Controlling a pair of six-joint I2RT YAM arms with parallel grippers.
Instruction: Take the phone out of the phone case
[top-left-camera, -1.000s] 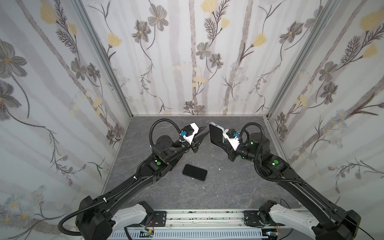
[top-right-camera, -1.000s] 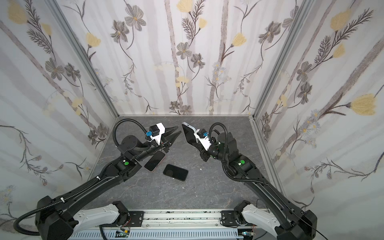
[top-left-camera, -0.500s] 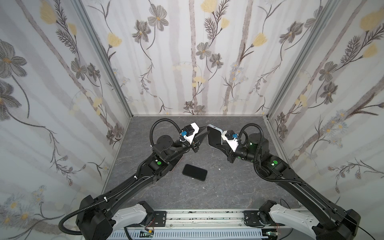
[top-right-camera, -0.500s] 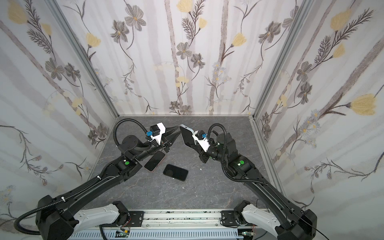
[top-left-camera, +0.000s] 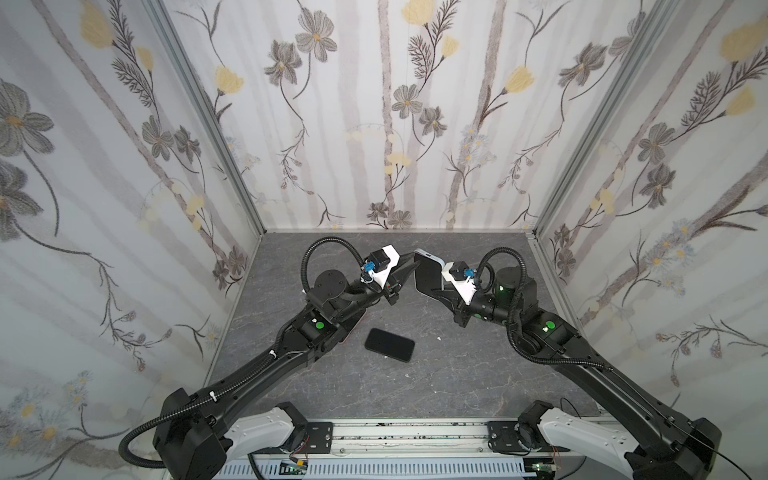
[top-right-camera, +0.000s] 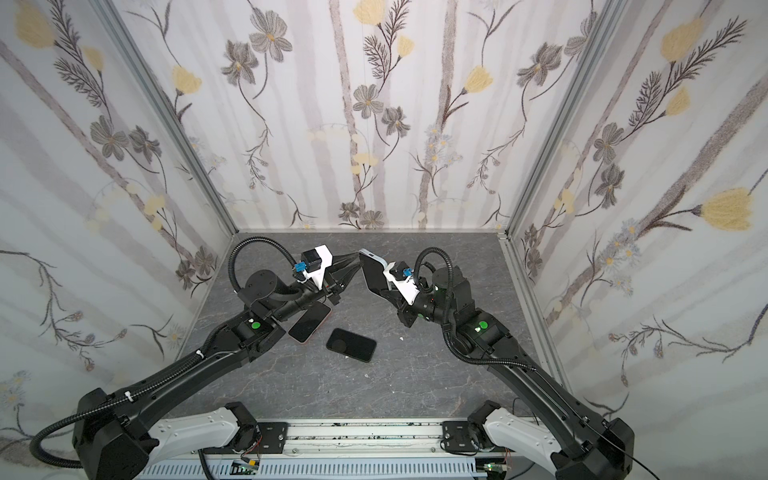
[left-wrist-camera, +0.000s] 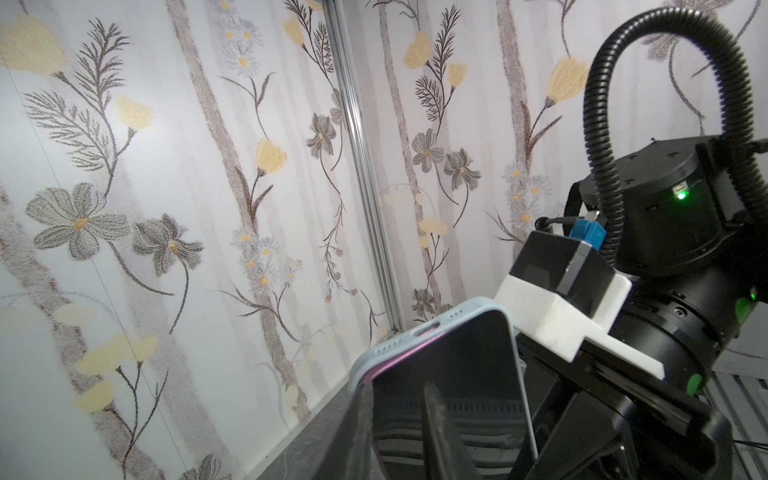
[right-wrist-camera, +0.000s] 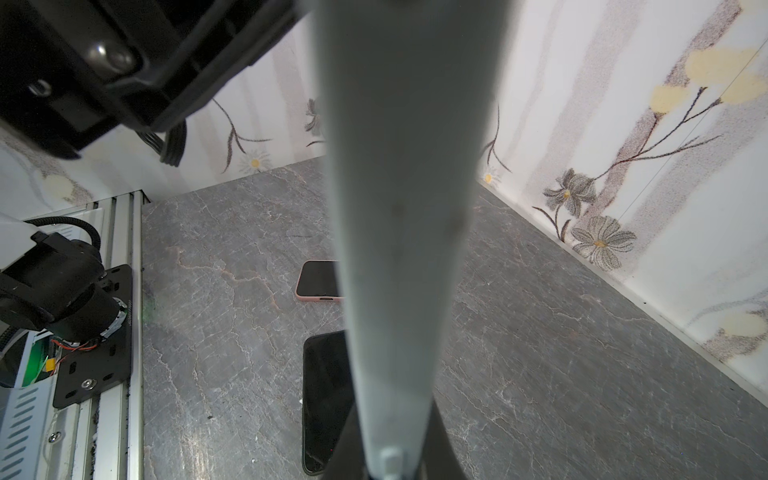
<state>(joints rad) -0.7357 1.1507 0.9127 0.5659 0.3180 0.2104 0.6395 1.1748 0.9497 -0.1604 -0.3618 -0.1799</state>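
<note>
Me: Now that my right arm has swung the phone across to the middle, my left gripper (top-left-camera: 409, 266) has its tips right at the phone's upper corner. A second ago there was a clear gap there.

Reviewer: Phone out yet?

Me: No. The phone (left-wrist-camera: 449, 374) is only partly out of the light-blue phone case (left-wrist-camera: 419, 328) at its upper corner, with only a thin pink edge showing at the rim. It's held up off the table, tilted, screen toward my left arm.

Reviewer: Right side?

Me: My right gripper (top-left-camera: 438, 293) is pinching the cased phone by its lower end, pressed tight on it. Same hold as a second ago.

Reviewer: Left side?

Me: The fingers (left-wrist-camera: 359, 428) are narrowly parted with nothing between them. One lines up with the case's side rim and the other sits in front of the screen. Can't tell if either is touching.

Reviewer: So what does that mean for the task?

Me: Approach done, extraction not finished. I'd judge the next move is working the rim off at that corner while the right clamp holds firm. The risks are slipping off the soft rim or twisting the phone out of the grip.

Reviewer: Anything else?

Me: A black phone (top-left-camera: 388, 345) lies flat on the grey table (top-left-camera: 457, 374). A pink-cased phone (top-right-camera: 309, 322) sits just beside it, partly under my left arm.
</note>
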